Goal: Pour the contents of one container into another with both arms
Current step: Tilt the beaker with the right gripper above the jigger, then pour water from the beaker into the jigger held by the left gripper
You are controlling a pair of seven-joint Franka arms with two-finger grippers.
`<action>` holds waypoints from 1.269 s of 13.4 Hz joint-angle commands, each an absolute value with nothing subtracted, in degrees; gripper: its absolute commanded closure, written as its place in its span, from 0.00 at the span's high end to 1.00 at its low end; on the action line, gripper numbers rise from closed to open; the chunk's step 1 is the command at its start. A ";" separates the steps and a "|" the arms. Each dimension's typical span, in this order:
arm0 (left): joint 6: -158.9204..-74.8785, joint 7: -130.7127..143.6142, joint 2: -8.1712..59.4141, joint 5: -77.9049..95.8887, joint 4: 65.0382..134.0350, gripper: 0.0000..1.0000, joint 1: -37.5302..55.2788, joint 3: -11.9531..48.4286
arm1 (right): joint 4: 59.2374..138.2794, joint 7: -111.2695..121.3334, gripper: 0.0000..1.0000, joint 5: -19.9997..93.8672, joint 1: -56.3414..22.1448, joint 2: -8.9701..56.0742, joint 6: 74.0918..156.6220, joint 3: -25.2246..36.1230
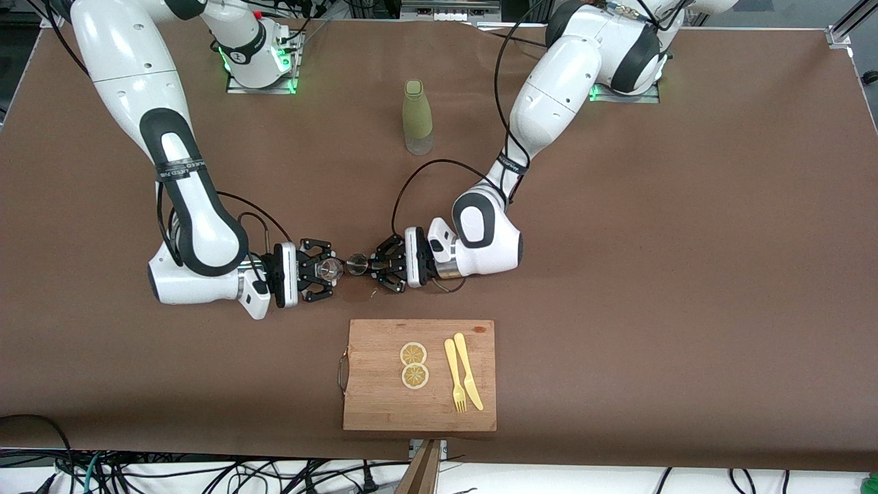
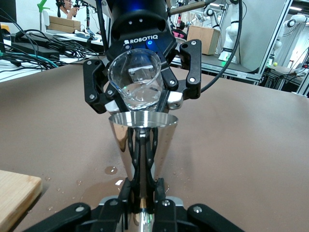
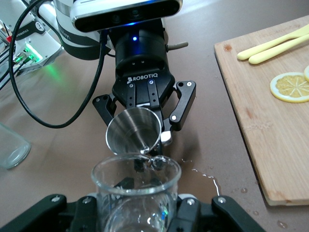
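Brown table (image 1: pixel 686 274) fills the scene, and both arms reach in low over its middle, wrists turned to face each other. The right arm (image 1: pixel 185 199) comes from its base with its right gripper (image 1: pixel 328 269) clamped tight around a clear glass cup (image 1: pixel 330 269), tipped on its side toward the other hand. The left arm (image 1: pixel 542 103) meets it: the left gripper (image 1: pixel 367 265) has its fingers closed on a steel conical cup (image 1: pixel 357 264), mouth up, sitting right under the glass's lip, the two rims touching or all but.

Nearer the front camera lies a wooden cutting board (image 1: pixel 370 405) carrying a yellow knife (image 1: pixel 468 370), a yellow fork (image 1: pixel 454 376) and two lemon slices (image 1: pixel 413 365). Up near the bases stands a green bottle (image 1: pixel 417 116). Small water droplets (image 3: pixel 205 173) spot the table below the cups.
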State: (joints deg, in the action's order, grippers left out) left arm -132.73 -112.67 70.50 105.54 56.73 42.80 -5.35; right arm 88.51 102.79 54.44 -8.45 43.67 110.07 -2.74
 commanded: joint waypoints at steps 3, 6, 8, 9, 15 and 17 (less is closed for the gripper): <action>-132.71 -112.24 70.58 107.75 55.63 0.00 42.89 -5.89 | 87.54 96.61 0.26 49.58 -8.26 42.01 107.59 -4.31; -132.63 -111.71 70.58 107.67 55.63 0.00 42.89 -5.89 | 85.87 94.93 0.26 47.64 -8.26 42.01 106.61 -4.74; -132.71 -111.71 70.58 107.67 55.63 0.00 42.80 -5.89 | 85.43 93.35 0.26 45.45 -8.26 42.01 106.61 -5.01; -132.71 -111.71 70.66 107.67 55.63 0.00 42.80 -5.89 | 85.34 92.99 0.26 44.66 -8.26 42.01 106.70 -5.53; -132.71 -111.80 70.66 107.67 55.63 0.00 42.71 -5.89 | 84.91 89.57 0.26 40.44 -8.26 42.10 107.49 -7.21; -132.71 -111.80 70.66 107.75 55.63 0.00 42.63 -5.80 | 83.41 87.81 0.26 38.16 -8.70 42.36 107.40 -7.29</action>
State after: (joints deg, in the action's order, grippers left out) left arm -132.73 -111.77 70.50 105.55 56.67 42.58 -5.47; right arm 85.11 90.67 40.79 -8.55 42.48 107.69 -6.66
